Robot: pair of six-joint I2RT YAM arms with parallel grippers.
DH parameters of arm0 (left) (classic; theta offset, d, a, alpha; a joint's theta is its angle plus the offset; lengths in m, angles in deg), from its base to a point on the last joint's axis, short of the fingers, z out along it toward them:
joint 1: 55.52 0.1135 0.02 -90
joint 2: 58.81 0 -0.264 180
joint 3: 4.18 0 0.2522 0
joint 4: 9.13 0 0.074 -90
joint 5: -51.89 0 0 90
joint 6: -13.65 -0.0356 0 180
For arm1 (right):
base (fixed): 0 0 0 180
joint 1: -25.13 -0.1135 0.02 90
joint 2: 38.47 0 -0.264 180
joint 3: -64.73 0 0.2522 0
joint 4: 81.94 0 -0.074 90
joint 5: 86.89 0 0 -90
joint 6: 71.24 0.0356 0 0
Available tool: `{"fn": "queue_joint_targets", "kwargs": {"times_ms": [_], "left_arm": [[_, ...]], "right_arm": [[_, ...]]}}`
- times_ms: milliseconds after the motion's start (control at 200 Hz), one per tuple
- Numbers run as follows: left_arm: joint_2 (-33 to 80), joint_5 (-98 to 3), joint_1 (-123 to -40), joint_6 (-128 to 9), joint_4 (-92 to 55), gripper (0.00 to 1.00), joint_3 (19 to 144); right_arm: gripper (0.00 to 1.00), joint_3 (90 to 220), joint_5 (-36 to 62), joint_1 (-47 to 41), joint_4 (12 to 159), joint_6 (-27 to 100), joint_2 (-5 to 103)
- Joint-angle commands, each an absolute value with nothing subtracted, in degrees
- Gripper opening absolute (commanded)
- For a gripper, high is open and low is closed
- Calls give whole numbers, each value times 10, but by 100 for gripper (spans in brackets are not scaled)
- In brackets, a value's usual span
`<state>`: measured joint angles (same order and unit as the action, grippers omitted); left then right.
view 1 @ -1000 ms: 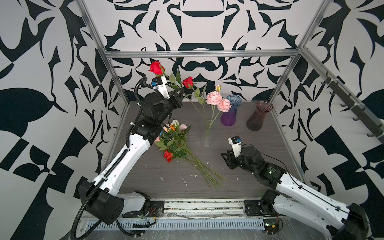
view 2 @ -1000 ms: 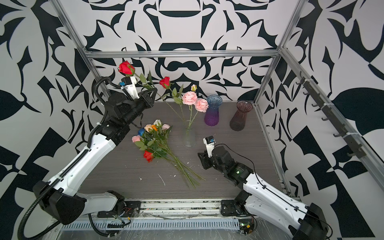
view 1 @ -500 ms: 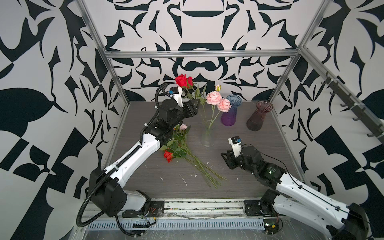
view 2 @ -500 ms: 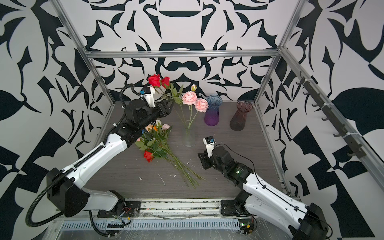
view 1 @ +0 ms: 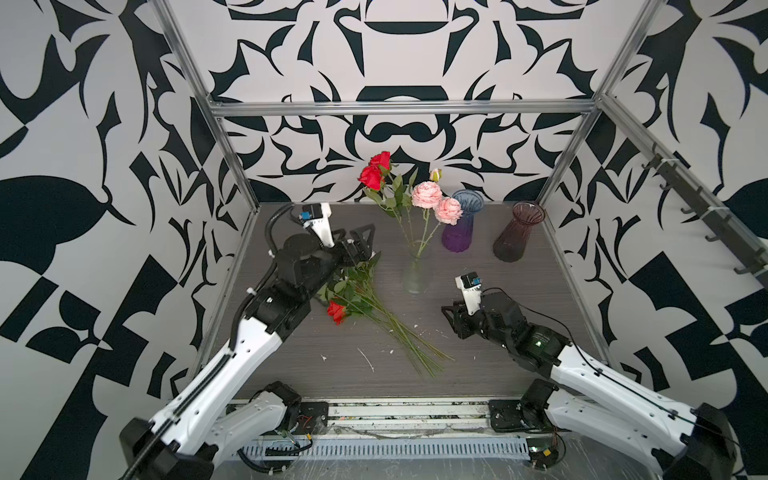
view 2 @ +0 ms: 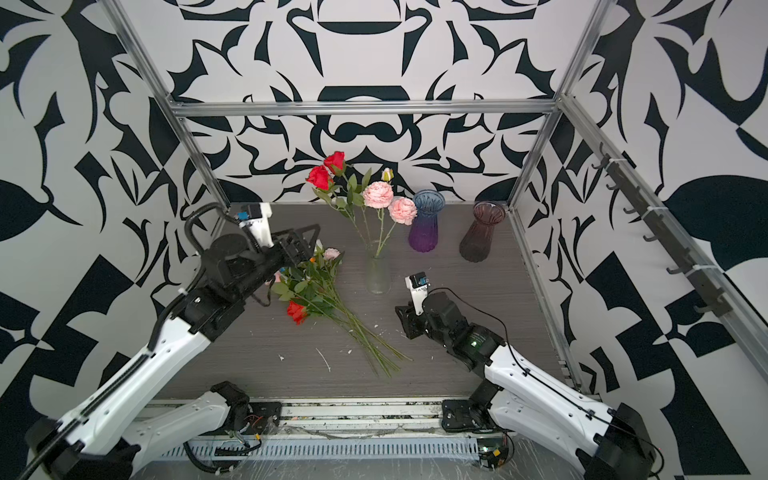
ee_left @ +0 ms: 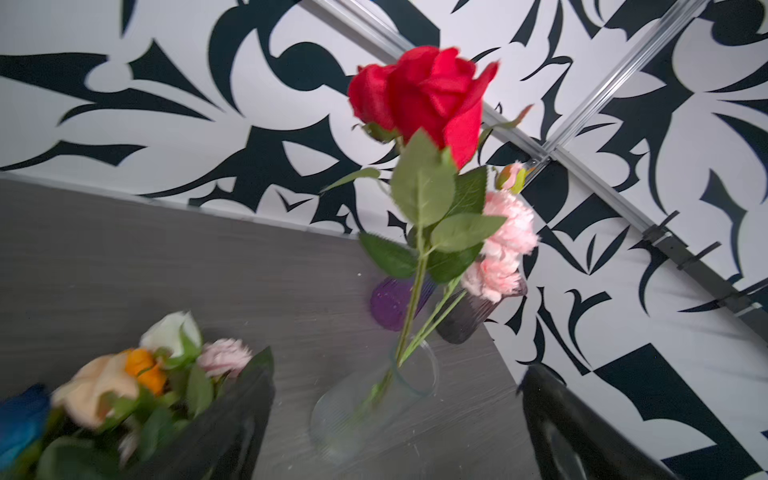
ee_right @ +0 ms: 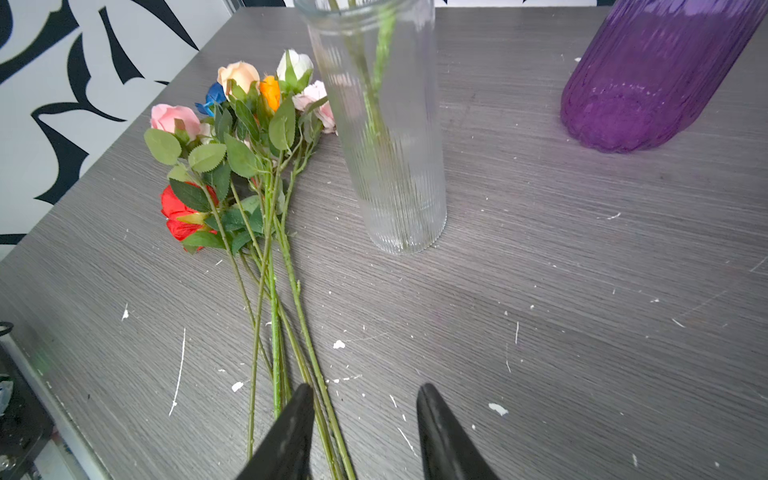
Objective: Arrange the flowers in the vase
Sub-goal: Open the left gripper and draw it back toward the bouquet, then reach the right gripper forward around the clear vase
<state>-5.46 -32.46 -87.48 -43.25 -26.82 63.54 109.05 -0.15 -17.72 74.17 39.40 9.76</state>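
While the left gripper hangs wide-jawed over the loose flowers toward the left edge of the worktop, close on one stem, seemingly the uppermost, below its leaves; the half-open right gripper sits empty near the vase.

A: What is the left arm doing?
B: It is reaching toward the back, elbow raised; the left gripper is gaping wide, gripping nothing.
A: And the right arm?
B: It is stretching low and inward; the right gripper is holding its jaws partly apart, pinching nothing.
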Motion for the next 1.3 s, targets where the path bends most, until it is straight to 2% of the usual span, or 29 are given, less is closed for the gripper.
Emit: {"fn": "queue_joint_targets", "kwargs": {"times_ms": [0,225,370,620,690,900,1080,1295], "left_arm": [[-107,-298,-872,-433,-337,97,565],[-236,-320,-872,-359,-345,95,414],[-282,-338,-871,-343,-318,92,339],[-325,-383,-872,-305,-98,92,173],[-347,-397,-871,-314,-92,92,164],[-424,-364,-871,-313,-132,96,138],[-447,-355,-871,-310,-140,97,130],[-410,-357,-871,-311,-116,98,134]], "right_arm": [[44,1105,-4,-176,750,393,101],[44,1106,9,-176,753,394,104],[47,1115,31,-173,761,381,109],[51,1119,-2,-173,873,353,156],[54,1109,-33,-172,920,345,169],[53,1095,-74,-170,1076,267,235],[53,1143,-27,-146,1110,243,326],[52,1176,0,-118,1153,256,391]]}}
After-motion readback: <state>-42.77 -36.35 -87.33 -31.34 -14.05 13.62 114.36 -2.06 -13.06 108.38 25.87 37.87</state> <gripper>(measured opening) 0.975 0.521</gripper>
